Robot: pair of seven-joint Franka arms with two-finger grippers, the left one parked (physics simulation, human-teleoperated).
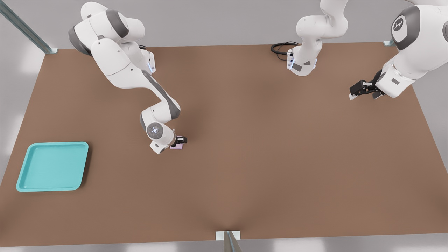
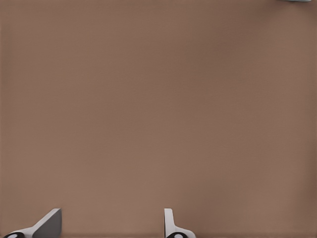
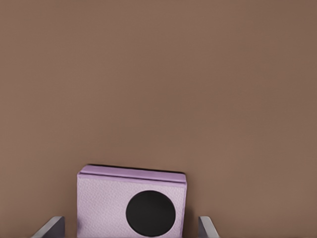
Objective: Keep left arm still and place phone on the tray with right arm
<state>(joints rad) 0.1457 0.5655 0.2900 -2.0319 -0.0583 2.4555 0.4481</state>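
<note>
Here the brown desk (image 1: pixel 245 147) carries everything, and the phone serves as the landmark for it all. The right arm (image 1: pixel 122 66) reaches down from the far edge to that spot, its lit wrist disc just beside the phone. The turquoise tray (image 1: pixel 52 166) lies well apart from the phone, toward the front view's left and a little nearer the desk's near edge, with nothing in it. The tool (image 1: pixel 179 142) sits low, right at the phone (image 1: pixel 176 147), which rests flat on the desk near its middle.

In the right wrist view the phone (image 3: pixel 131 203) lies between the two fingertips (image 3: pixel 49 228), one black lens facing up. A gap of bare desk shows on each side, so the tool is spread wide and grips nothing yet. The gap looks about as wide on one side as the other, so the phone seems roughly centred between the tips.

The risk I judge likeliest is that uneven closing shoves the small, light phone sideways or twists it, giving a corner pinch that slips on the lift. A grip set too high on such a thin body could also skid off its edges. And a weak hold might drop the phone on the long carry to the tray.
</note>
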